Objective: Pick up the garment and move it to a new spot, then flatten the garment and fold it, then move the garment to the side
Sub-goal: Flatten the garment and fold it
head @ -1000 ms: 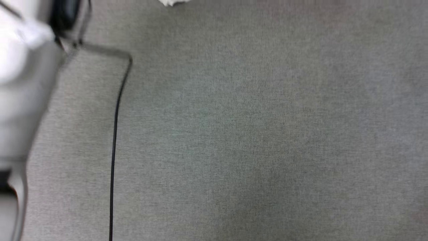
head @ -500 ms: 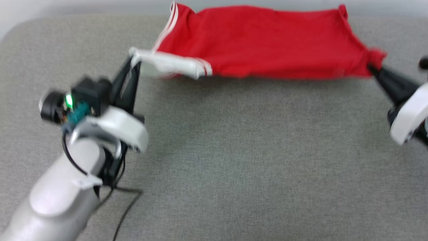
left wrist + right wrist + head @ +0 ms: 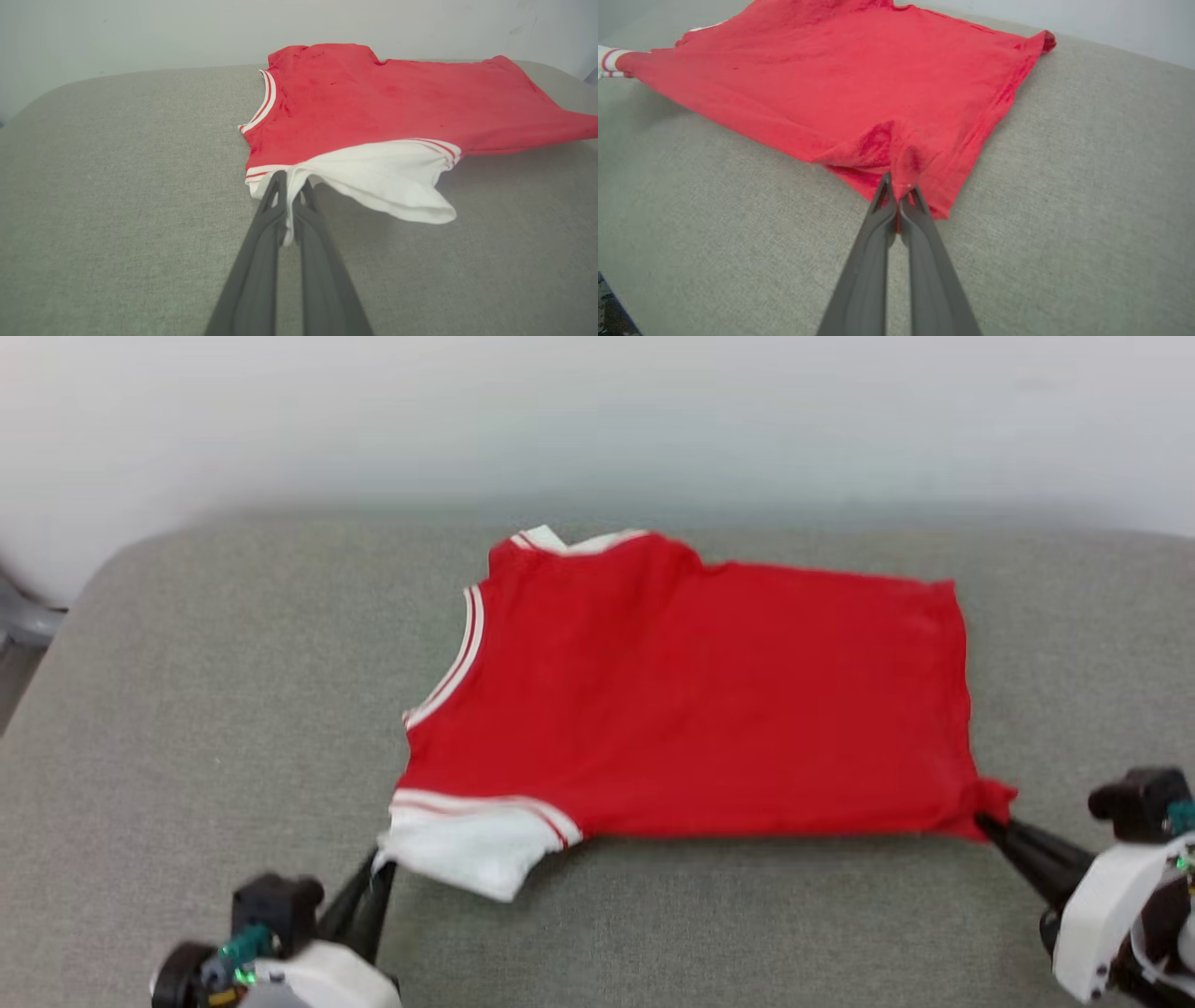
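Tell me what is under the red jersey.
The garment lies spread on the grey fabric surface, which shows all around it. Anything directly beneath the red cloth is covered and cannot be seen.

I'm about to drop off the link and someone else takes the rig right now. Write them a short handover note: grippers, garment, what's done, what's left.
Left gripper: shut on the garment, pinching its white sleeve.
Right gripper: shut on the garment's red hem corner.
Garment: spread on the grey padded surface, plain red side up, near edge slightly lifted at both grips.
Done: garment gripped at two corners and laid out mostly flat.
Left: release, smooth it fully, fold it, then move it to the side.
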Robot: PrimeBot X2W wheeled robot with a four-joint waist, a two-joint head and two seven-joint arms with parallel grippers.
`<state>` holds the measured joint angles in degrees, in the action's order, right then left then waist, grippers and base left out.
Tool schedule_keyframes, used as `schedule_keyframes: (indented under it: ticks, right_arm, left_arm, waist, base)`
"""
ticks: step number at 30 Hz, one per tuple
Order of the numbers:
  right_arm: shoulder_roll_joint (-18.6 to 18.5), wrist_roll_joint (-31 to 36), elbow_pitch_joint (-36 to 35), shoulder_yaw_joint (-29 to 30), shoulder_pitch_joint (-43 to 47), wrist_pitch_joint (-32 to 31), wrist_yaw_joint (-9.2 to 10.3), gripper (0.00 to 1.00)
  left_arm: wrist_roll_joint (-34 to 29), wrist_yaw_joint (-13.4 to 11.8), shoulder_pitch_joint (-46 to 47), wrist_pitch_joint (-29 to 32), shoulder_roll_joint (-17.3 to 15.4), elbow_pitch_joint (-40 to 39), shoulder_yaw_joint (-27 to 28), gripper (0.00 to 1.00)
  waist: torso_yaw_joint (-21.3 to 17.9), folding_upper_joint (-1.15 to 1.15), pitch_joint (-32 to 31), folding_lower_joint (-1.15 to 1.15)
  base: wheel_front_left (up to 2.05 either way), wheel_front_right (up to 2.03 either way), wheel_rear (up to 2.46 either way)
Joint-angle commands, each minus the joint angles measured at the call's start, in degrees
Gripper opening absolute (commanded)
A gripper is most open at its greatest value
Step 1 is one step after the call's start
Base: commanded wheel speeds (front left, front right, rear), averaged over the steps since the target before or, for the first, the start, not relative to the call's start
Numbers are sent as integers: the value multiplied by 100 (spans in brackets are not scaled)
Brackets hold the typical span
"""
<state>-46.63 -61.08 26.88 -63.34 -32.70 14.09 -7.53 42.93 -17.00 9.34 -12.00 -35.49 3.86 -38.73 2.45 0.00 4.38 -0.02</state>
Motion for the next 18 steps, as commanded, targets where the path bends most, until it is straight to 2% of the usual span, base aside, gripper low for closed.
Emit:
schedule_keyframes:
  ticks: [1,3,5,6,18]
  right_arm:
    - [-29,7,-48,57,243,34,9,0]
    - [2,14,-87,98,518,54,9,0]
    - [9,-19,-101,177,807,60,9,0]
    - [38,-151,-212,317,1229,68,9,0]
    - [-183,-152,-600,793,2370,-27,9,0]
  left_arm:
    - [61,-38,-232,65,-54,-70,-62,0]
    - [173,-63,-506,151,-63,-158,-133,0]
    - [391,36,-771,252,-17,-253,-212,0]
    - [504,49,-1053,421,-161,-305,-289,0]
    - [1091,334,-1754,1133,-519,-922,-609,0]
  waist:
    - [-25,0,-195,2]
    - [-45,0,-284,2]
    - [-31,0,-385,2]
    - [-20,0,-513,2]
    - [28,0,-687,2]
  base:
    - [0,0,0]
    - [0,0,0]
    - [0,0,0]
    - [0,0,0]
    - [0,0,0]
